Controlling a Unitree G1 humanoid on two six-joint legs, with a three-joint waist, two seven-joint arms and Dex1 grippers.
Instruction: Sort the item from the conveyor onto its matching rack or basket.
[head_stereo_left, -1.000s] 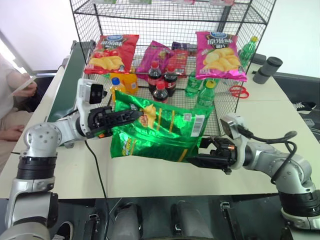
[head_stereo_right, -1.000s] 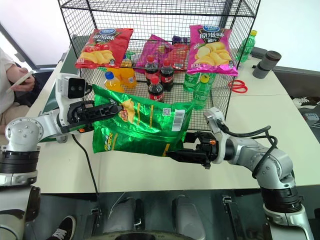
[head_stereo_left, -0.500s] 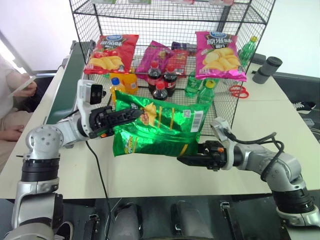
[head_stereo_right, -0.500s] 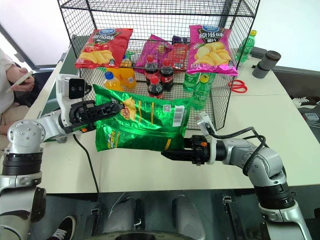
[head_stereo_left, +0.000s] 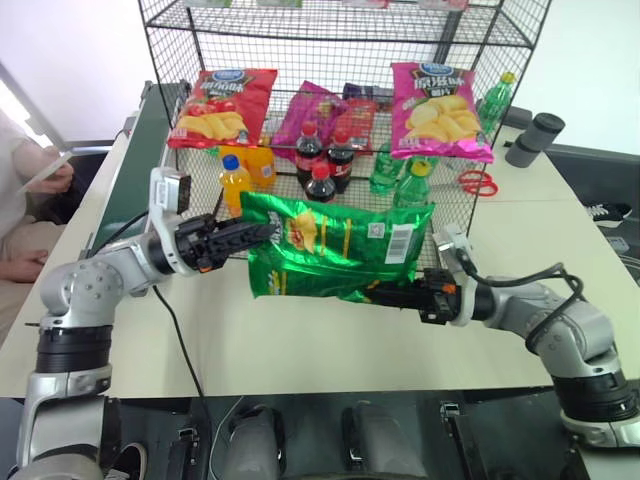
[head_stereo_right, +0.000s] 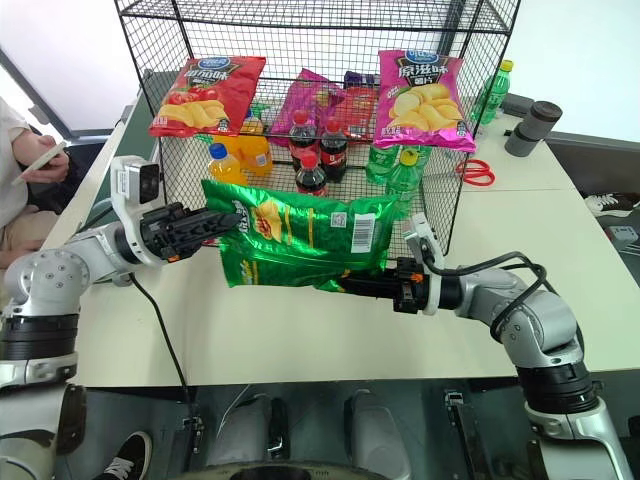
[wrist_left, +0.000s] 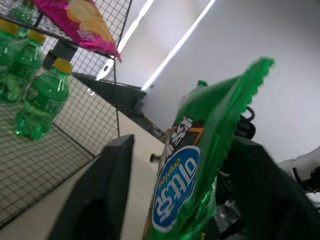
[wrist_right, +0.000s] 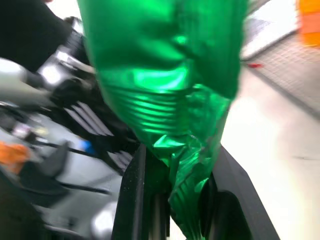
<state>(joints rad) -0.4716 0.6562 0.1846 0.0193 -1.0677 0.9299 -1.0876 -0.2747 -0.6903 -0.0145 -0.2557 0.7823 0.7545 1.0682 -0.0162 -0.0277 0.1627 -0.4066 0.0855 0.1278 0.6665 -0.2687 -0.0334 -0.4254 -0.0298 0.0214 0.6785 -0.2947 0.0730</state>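
Note:
The item, a glossy green crisp bag (head_stereo_left: 335, 250), hangs in the air in front of the black wire rack (head_stereo_left: 340, 40). My right gripper (head_stereo_left: 385, 294) is shut on the bag's crumpled lower right edge (wrist_right: 185, 165). At the bag's upper left corner my left gripper (head_stereo_left: 250, 233) is open. Its fingers (wrist_left: 107, 190) stand on either side of the bag's serrated end (wrist_left: 210, 145) with gaps between. The conveyor (head_stereo_left: 135, 170), a dark-green belt, runs along the table's left side behind my left arm.
On the rack's lower tier lie a red chip bag (head_stereo_left: 222, 105), a purple bag (head_stereo_left: 325, 112) and a pink chip bag (head_stereo_left: 438, 110), above cola bottles (head_stereo_left: 320, 160), an orange bottle (head_stereo_left: 235, 180) and green bottles (head_stereo_left: 410, 185). Red scissors (head_stereo_left: 478, 183) lie right of the rack. A person (head_stereo_left: 30, 190) sits far left.
My left gripper has opened and let go of the bag's corner. My right gripper has closed on the bag's lower edge, and the bag has shifted to the right.

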